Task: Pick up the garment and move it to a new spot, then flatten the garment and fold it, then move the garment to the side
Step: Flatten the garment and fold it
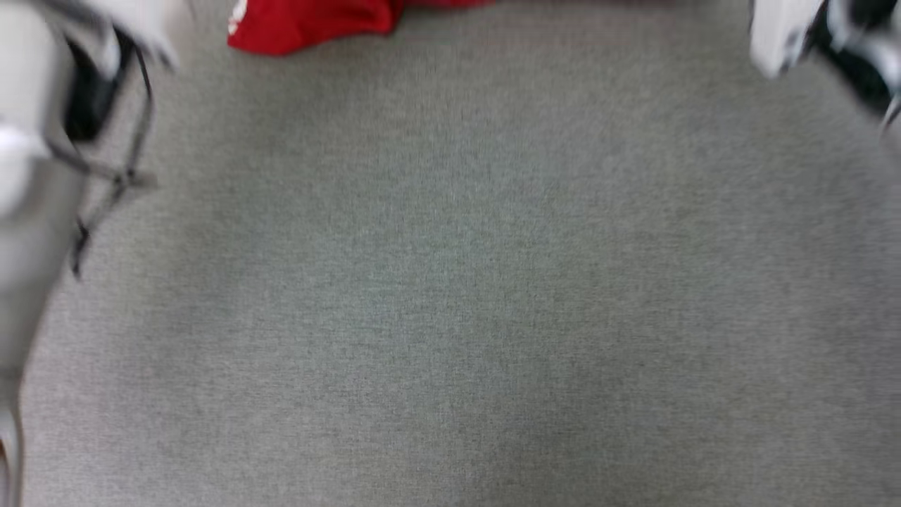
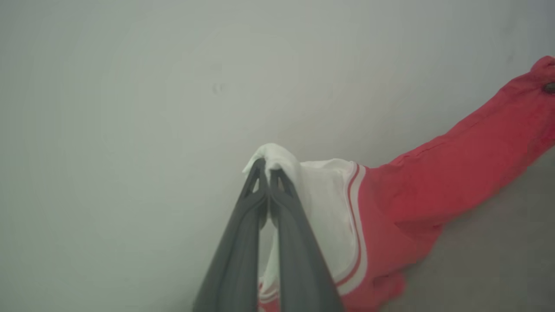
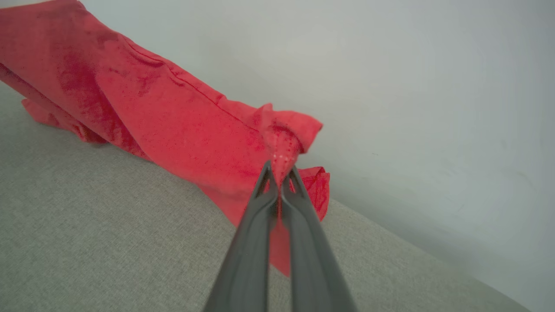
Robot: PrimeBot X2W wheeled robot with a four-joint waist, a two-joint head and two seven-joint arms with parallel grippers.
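The garment is a red shirt with a white sleeve; its lower folds hang in at the head view's top edge. In the left wrist view my left gripper is shut on the garment's white sleeve with red-white trim, and the red body stretches away to the right. In the right wrist view my right gripper is shut on a bunched red corner of the garment, which is lifted, its far part stretching up to the left, held in the air by my left gripper. Any lettering is hidden.
A grey fabric surface spreads across the head view. My pale left forearm with a dark cable runs down the left edge, and part of my right arm is at the top right. A pale wall stands behind.
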